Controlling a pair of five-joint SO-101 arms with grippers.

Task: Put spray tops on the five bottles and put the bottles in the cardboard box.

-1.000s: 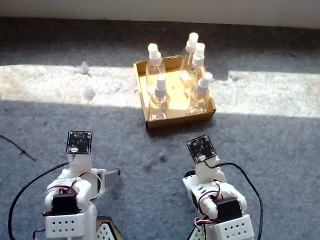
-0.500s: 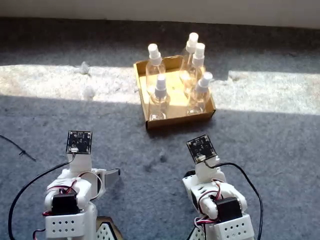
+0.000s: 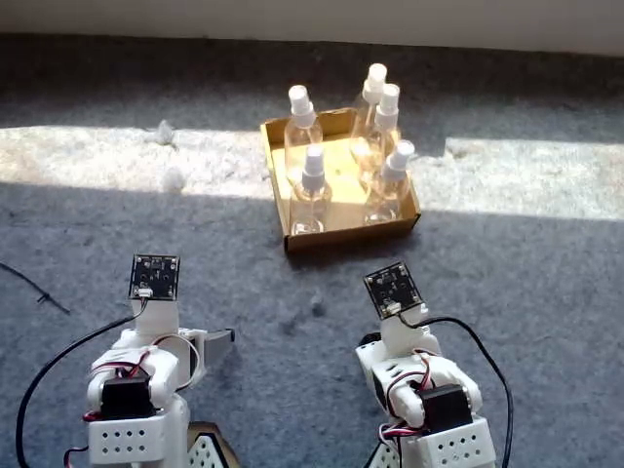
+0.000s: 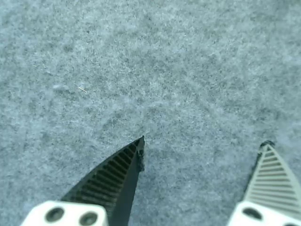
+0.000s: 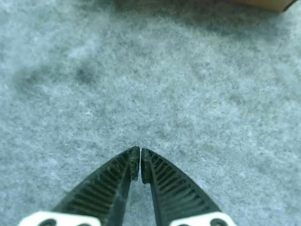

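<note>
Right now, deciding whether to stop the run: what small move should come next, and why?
Probably no move: all five bottles appear to stand capped inside the cardboard box, and the left gripper, open, and right gripper, shut, hold nothing.

Brown cardboard box (image 5: 265, 4) clipped at frame edge in right wrist view. Small white scraps (image 3: 172, 179) too small to identify.

Five capped clear bottles (image 3: 313, 187) stand upright in cardboard box (image 3: 341, 232).

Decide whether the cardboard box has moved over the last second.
No. The cardboard box sits at the same spot against the sunlit strip on the carpet.
</note>
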